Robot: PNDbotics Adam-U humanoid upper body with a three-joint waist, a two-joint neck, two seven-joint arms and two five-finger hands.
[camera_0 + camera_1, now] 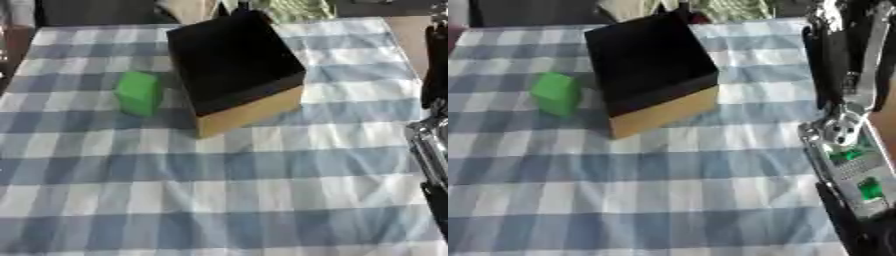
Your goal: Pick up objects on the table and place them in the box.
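While the block sits untouched left of the box, pickup hasn't begun; right arm at right edge, fingers indiscernible; next: reach, grasp.

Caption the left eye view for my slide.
Green block beside the open box on a checked cloth.

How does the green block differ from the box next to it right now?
The green block is a small closed solid; the box is much larger and open on top with a dark inside. The green block is bright green all over, while the box is black above with a tan side wall. The green block lies to the left of the box, outside it. Both rest on the checked tablecloth.
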